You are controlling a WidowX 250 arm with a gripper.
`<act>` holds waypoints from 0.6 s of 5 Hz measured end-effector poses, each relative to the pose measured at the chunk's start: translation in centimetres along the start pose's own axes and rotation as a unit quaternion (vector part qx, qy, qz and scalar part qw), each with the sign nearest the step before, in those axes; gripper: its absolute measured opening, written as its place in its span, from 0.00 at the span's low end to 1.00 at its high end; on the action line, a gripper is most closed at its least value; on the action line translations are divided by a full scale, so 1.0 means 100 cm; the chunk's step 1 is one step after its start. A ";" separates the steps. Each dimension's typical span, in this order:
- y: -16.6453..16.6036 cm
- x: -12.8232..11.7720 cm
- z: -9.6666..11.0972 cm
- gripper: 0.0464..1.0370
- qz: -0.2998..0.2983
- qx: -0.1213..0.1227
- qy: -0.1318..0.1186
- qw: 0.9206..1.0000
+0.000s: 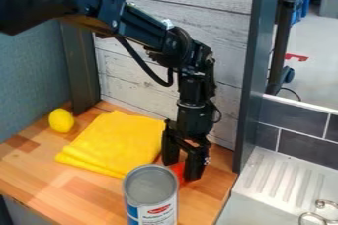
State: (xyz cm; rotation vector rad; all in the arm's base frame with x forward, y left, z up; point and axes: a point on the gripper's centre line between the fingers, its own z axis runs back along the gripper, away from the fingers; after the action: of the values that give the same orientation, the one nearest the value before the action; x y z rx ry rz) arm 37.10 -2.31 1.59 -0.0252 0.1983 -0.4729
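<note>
The gripper [181,168] hangs down at the table's right part, just behind a silver-topped can [151,194] with a blue and white label. Its two fingers stand apart, open, with their tips low near the wooden surface. A red-orange thing [177,167] lies low between the fingertips, partly hidden by the can and the fingers; whether they touch it, I cannot tell. To the left of the gripper lies a folded yellow cloth [115,142]. A yellow egg-shaped or lemon-like thing [61,120] rests beyond the cloth's left side.
The wooden table [39,177] meets a pale plank wall [132,76] at the back. A dark upright post [254,71] stands at its right edge. Beyond it are a light ribbed drainboard [280,172] and metal rings [320,214] at the lower right.
</note>
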 end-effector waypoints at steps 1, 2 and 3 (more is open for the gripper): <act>-0.001 -0.003 -0.012 0.71 0.001 0.001 -0.010 1.000; -0.001 -0.003 -0.012 0.52 0.004 -0.005 -0.021 1.000; -0.001 -0.004 -0.013 0.52 0.004 -0.006 -0.025 1.000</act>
State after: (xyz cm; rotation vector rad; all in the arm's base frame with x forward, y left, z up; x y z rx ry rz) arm 36.47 -2.22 0.44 -0.0482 0.1532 -0.4631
